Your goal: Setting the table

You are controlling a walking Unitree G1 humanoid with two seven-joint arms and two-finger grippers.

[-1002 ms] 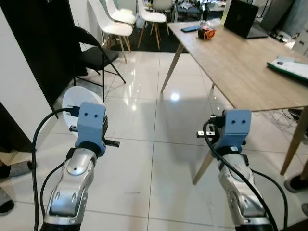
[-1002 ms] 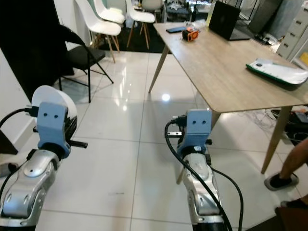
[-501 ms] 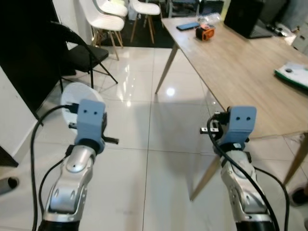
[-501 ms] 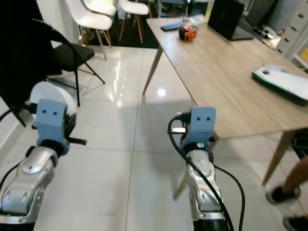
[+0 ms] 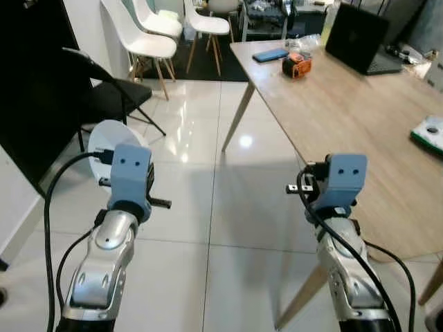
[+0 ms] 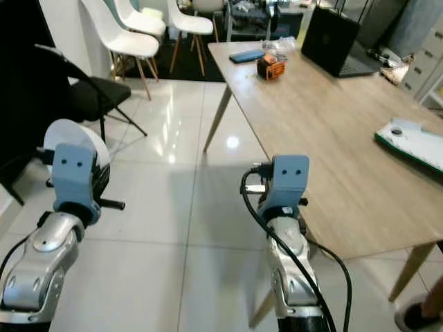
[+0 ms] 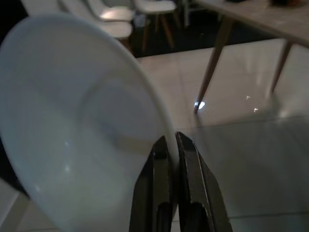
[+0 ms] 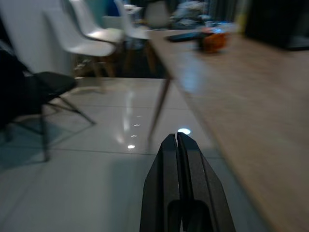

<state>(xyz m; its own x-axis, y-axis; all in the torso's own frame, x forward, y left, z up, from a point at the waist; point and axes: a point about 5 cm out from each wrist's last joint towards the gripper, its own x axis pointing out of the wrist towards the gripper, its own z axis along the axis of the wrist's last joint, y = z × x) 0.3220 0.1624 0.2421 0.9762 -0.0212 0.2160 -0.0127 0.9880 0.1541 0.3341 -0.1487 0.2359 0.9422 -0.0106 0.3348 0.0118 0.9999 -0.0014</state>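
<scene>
Beside table point(image 5: 346, 111), left gripper point(image 7: 172, 142) pinching plate point(image 7: 72, 125).

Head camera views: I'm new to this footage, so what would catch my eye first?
The round white plate, clamped on its rim by the left gripper, held out over the glossy white tiled floor. To the right runs the long wooden table, bearing a black laptop; the right gripper is shut and empty.

Two silver arms up front, smooth metal shells with round recessed screw holes. Each wrist carries a boxy blue housing marked by two small dark dots. Thick black cables loop from the housings back along both forearms. The left gripper point(image 7: 173, 145) and right gripper point(image 8: 176, 140) show long, slim, glossy black fingers.
</scene>
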